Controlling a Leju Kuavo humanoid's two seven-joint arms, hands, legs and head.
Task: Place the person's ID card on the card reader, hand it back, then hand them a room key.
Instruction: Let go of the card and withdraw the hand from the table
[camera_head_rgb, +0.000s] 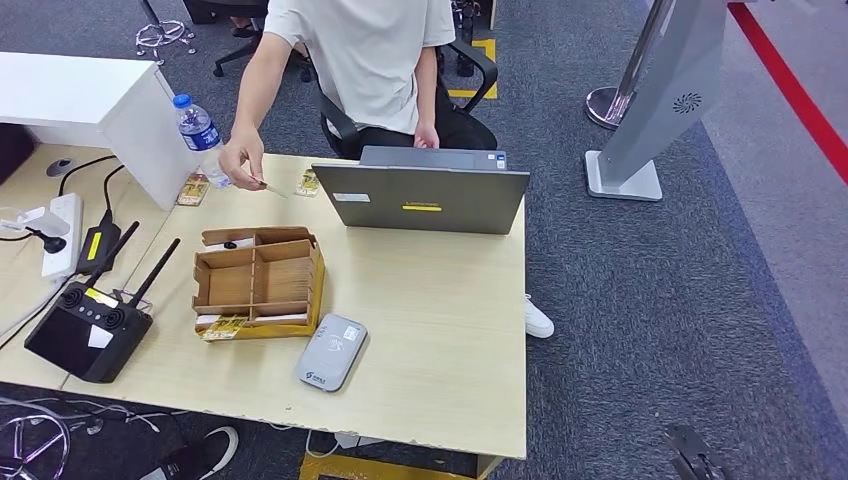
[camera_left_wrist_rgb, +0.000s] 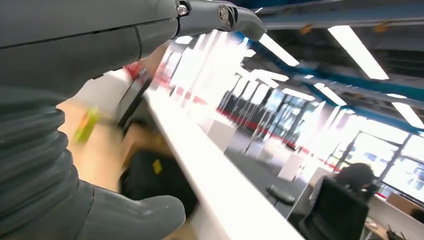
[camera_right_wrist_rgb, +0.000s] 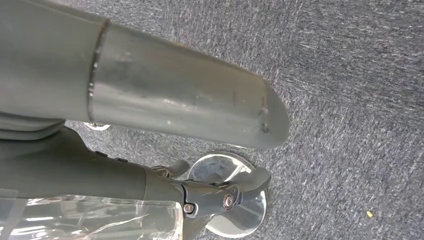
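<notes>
Behind the desk sits a person in a white shirt (camera_head_rgb: 365, 50), one hand (camera_head_rgb: 240, 160) stretched over the tabletop and pinching a thin ID card (camera_head_rgb: 270, 187). A grey card reader (camera_head_rgb: 332, 352) lies near the front edge of the desk. Beside it stands a cardboard organiser (camera_head_rgb: 258, 283) with room key cards (camera_head_rgb: 232, 325) in its front slot. My left hand (camera_left_wrist_rgb: 75, 55) is raised, fingers apart and holding nothing, in a blurred view. My right hand (camera_right_wrist_rgb: 165, 100) hangs above grey carpet, fingers spread and empty; its dark tip (camera_head_rgb: 690, 455) shows low to the right of the desk.
A grey laptop (camera_head_rgb: 420, 195) stands at the back of the wooden desk (camera_head_rgb: 450, 330). A water bottle (camera_head_rgb: 200, 135) and two small card packs (camera_head_rgb: 193, 188) are at the back left. A black controller with antennas (camera_head_rgb: 90, 325) and a power strip (camera_head_rgb: 62, 230) lie at the left.
</notes>
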